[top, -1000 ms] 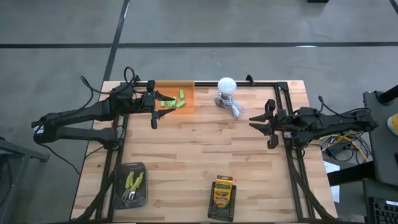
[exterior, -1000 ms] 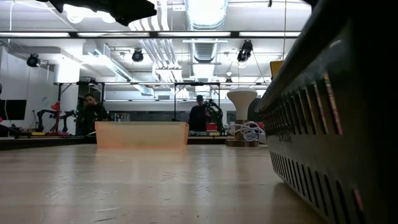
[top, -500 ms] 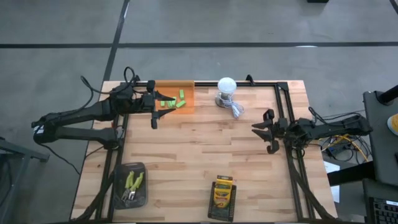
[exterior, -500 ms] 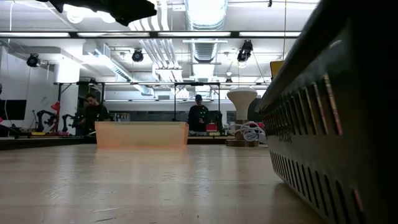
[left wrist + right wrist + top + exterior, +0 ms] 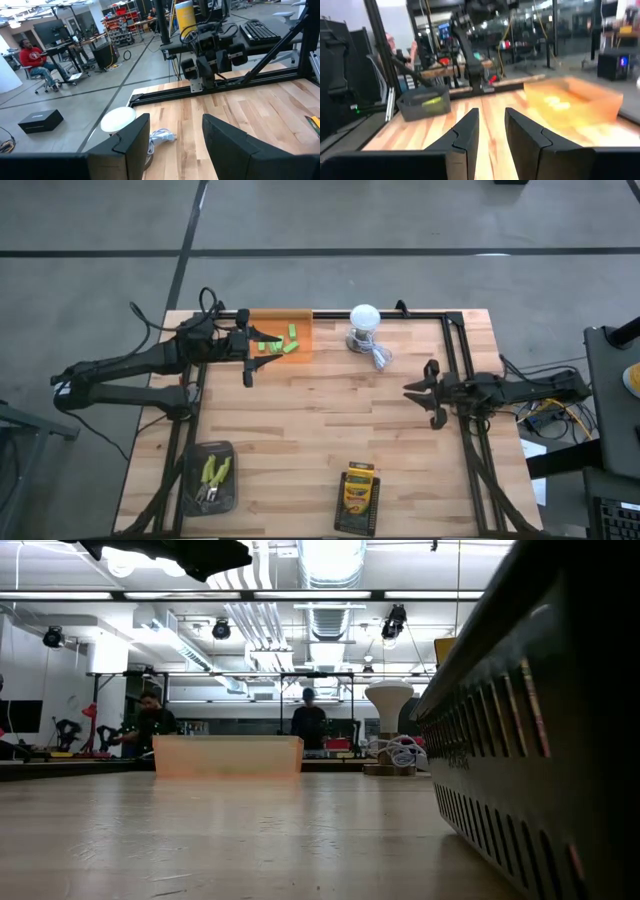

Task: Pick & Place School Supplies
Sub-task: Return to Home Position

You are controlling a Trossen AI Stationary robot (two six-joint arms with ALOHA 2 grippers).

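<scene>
By my judgement the step in hand is the return to home: no supply lies loose on the table point(image 5: 300, 430) and neither tool holds anything. Reading the high view from the left, the left black bin point(image 5: 229, 500), at the table's lower-left corner in that view, contains the plier tools point(image 5: 212, 473). My left gripper point(image 5: 247, 346) hangs just beside the orange bin point(image 5: 272, 320), fingers spread and empty. That bin contains the green blocks point(image 5: 275, 344). The right black bin point(image 5: 345, 525), at the lower edge, contains the crayon boxes point(image 5: 358, 490); their count cannot be read. The white bulb point(image 5: 364, 316), with its cable, stands at the upper edge and is no part of the job. My right gripper point(image 5: 432, 392) sits over the table's right side, fingers apart and empty, well apart from all three bins. The next move calls for no grasp. I judge that the right arm needs only to fold to rest, clear of the black frame rail point(image 5: 461, 345) beside it and of the bulb's cable. Only the high view shows the contents of every bin. The left wrist view confirms the gap between my left fingers point(image 5: 127, 142), and the right wrist view does the same for my right fingers point(image 5: 465, 135). The low view shows my left gripper at its top edge, the orange bin, the bulb and a near bin wall, with people point(image 5: 308, 725) in the room behind.
</scene>
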